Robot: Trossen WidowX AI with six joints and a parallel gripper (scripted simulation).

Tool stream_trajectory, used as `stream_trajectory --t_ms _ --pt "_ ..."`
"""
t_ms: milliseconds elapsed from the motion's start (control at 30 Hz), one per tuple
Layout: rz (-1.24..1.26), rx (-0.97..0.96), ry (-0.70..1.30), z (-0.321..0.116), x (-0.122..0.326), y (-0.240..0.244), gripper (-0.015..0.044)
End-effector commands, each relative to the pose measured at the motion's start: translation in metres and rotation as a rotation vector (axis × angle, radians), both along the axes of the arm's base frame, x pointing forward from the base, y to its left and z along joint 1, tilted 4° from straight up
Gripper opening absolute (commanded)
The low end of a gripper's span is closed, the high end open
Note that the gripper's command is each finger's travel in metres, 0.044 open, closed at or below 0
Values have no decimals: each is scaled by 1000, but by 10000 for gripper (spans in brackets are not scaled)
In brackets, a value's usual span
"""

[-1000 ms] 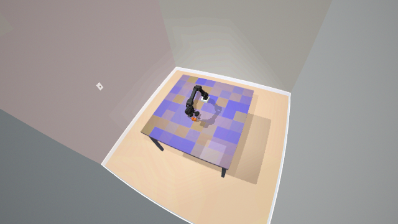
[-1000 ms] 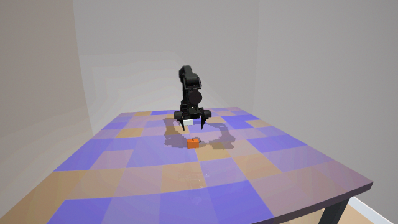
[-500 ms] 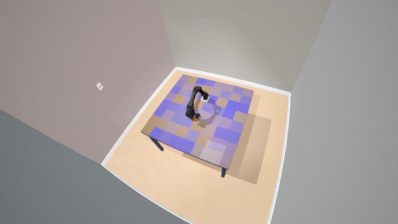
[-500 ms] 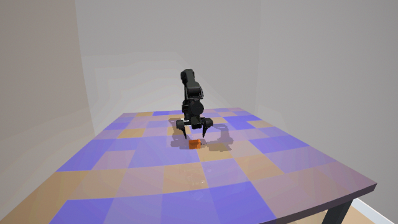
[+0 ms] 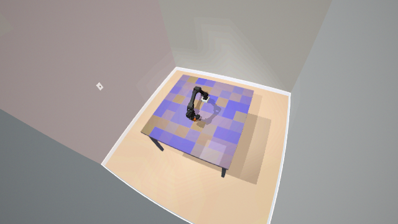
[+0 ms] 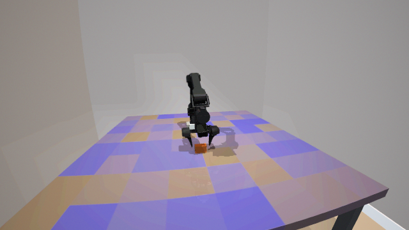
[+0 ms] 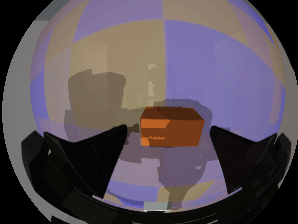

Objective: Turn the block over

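Exterior view: orange block beneath my open end effector

My end effector [image 5: 196, 118] [image 6: 200, 146] [image 7: 170, 129] is directed downward over the bench [image 5: 183, 144] [image 6: 188, 214] [image 7: 200, 50], fingers apart, with nothing clamped. The orange block [image 5: 194, 119] [image 6: 200, 148] [image 7: 171, 130] rests on the bench surface. In the exterior view, the block is located near my fingertips, laterally between the two and slightly lower in the frame. In the wrist view, it is positioned between my fingertips, nearer the right-hand one in the frame, with a visible gap at each side. The bench surface carries a patchwork of blue, mauve and tan squares. I cannot tell which block face is marked.
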State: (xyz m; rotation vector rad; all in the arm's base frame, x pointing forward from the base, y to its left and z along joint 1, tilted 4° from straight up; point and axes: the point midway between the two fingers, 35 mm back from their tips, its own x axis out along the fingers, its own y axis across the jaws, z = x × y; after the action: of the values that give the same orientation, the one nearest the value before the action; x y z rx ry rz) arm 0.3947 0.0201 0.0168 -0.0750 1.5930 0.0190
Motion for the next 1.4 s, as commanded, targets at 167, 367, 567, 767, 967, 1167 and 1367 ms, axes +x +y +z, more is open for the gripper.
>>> stream_trajectory --t_ms 167,367,567,767,967,1167,1367 --pt "2 -5 6 -11 -2 -1 387" --pt "2 -5 6 -11 -2 -1 269" --pt "2 -5 6 -11 -2 -1 229" --pt "2 -5 6 -11 -2 -1 189" --pt "2 -5 6 -11 -2 -1 149" --pt "1 -5 6 10 -1 0 11" --pt "2 -5 6 19 -1 0 0"
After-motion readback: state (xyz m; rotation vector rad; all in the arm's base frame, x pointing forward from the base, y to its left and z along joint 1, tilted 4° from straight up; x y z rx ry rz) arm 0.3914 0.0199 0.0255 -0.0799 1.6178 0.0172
